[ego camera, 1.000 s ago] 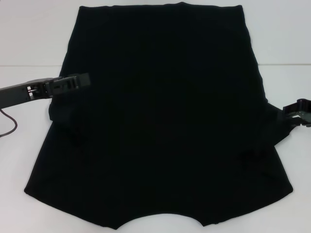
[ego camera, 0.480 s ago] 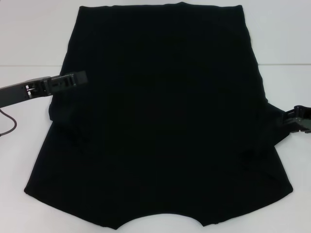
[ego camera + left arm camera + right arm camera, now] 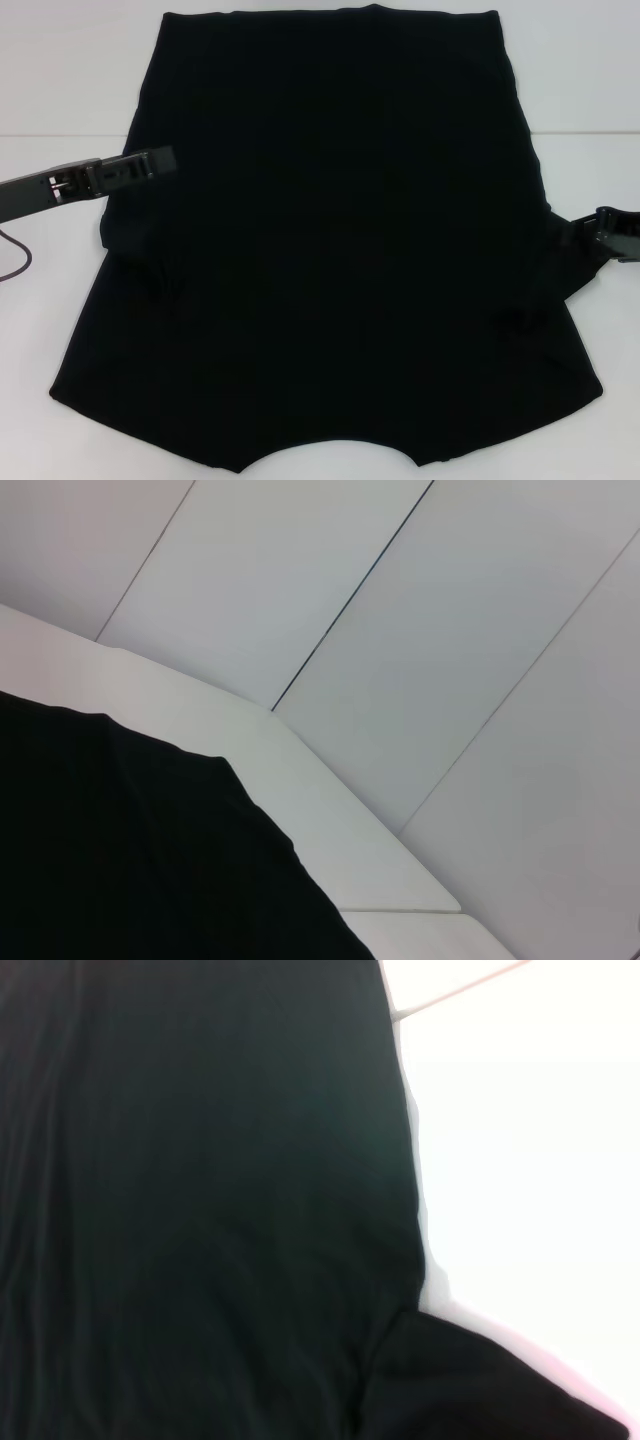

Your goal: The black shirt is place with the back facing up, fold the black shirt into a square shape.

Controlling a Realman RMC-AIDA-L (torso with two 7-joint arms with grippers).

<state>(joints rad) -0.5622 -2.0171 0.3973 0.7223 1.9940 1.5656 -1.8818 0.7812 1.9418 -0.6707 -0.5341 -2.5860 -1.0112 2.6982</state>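
lab bench | plain white table (image 3: 60,90) | white panel wall (image 3: 400,630)

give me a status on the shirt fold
Left tool at the shirt's left edge, right tool at its right sleeve. Shirt spread flat on the table, unfolded. Nothing in the way.

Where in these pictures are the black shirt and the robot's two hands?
black shirt (image 3: 330,230), head view, middle of the plain table.
left hand (image 3: 160,160), head view, tip at the shirt's left edge.
right hand (image 3: 606,222), head view, tip at the shirt's right sleeve.
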